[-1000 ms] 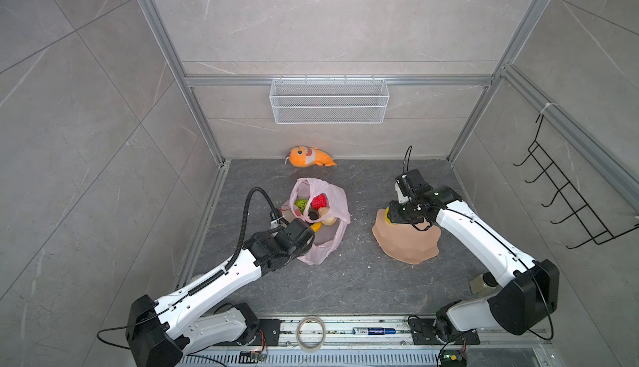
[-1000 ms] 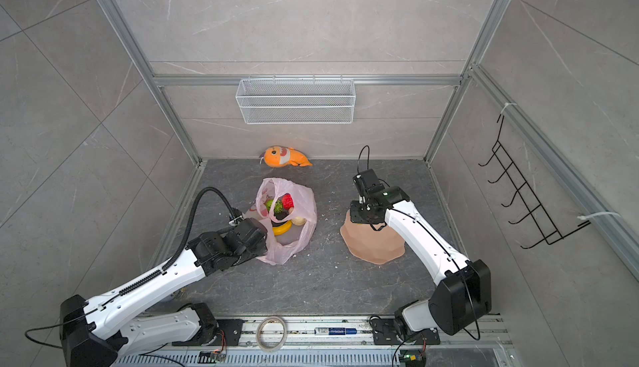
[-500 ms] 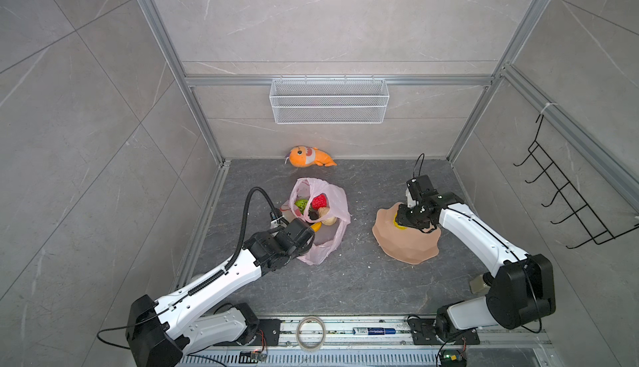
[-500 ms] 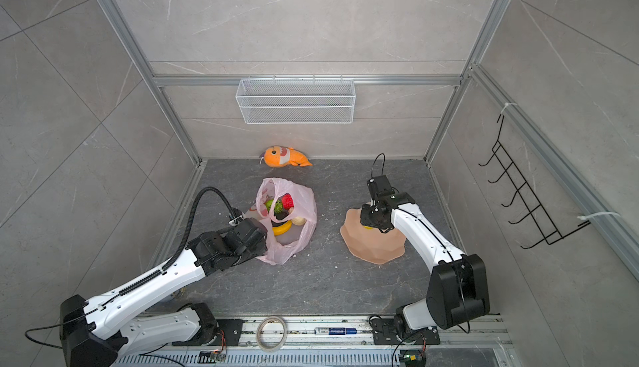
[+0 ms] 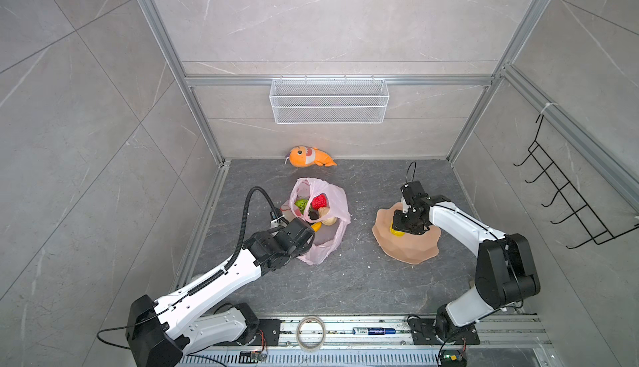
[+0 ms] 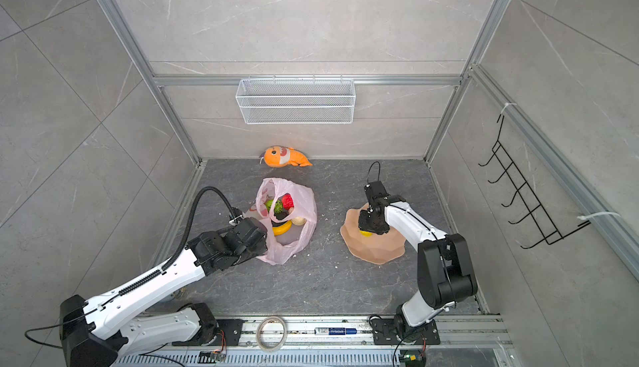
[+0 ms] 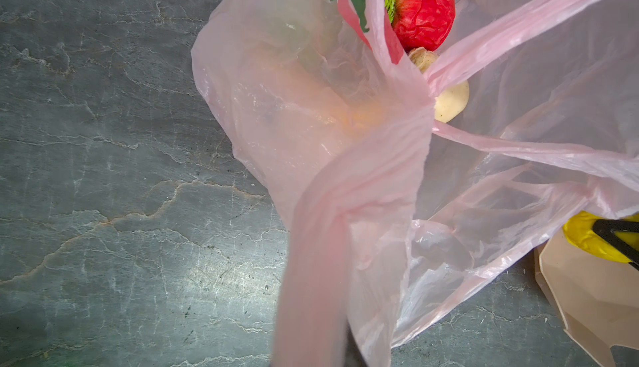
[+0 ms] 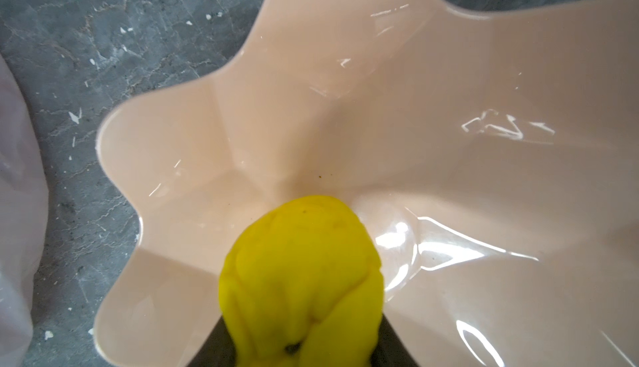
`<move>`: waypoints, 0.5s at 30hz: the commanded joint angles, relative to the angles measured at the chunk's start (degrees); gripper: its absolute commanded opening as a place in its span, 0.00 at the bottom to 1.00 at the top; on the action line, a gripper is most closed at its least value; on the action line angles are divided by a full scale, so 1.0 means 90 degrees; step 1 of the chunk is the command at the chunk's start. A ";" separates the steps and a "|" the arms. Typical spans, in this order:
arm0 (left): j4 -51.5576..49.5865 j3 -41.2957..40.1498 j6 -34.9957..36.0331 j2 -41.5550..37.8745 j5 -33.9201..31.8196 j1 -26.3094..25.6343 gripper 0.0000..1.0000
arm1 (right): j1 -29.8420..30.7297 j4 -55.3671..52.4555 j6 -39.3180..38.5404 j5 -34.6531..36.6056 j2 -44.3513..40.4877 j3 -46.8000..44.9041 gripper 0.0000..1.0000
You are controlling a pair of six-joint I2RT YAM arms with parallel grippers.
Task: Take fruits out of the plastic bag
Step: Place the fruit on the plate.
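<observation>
6 fruits (image 6: pixel 287 201) are counted in both top views: 1 yellow banana (image 5: pixel 316 226), 1 bumpy green ball (image 5: pixel 301 205), 1 dark avocado (image 5: pixel 313 214), 1 red piece (image 5: pixel 319 201), 1 beige piece (image 5: pixel 327 221) and 1 yellow lumpy piece (image 5: pixel 396 232). 1 plastic bag (image 5: pixel 338 206) and 1 peach plate (image 5: pixel 411 250) are recorded. 1 orange plush (image 5: pixel 307 157), 1 wire basket (image 5: pixel 328 105), 1 hook rack (image 5: pixel 567 202), 1 tape roll (image 5: pixel 311 322) and 1 marker (image 5: pixel 373 330) are also noted.

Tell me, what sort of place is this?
Most likely a robot test cell, not a real room: a left arm and right arm bolted to a metal rail, aluminium frame posts, and a wire basket on stone-look wall panels.
</observation>
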 commanded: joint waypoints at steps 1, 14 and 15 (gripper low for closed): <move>0.0030 0.0200 0.0140 0.0042 0.0015 0.0049 0.00 | -0.0032 0.0095 -0.0054 -0.0060 0.0158 -0.0074 0.34; -0.0036 0.0170 0.0117 -0.0045 -0.0018 0.0052 0.00 | -0.0090 0.0128 -0.0064 -0.0019 0.0273 -0.0212 0.50; -0.0041 0.0155 0.0108 -0.0072 -0.0020 0.0047 0.00 | -0.0100 0.0135 -0.0059 -0.0018 0.0262 -0.0221 0.52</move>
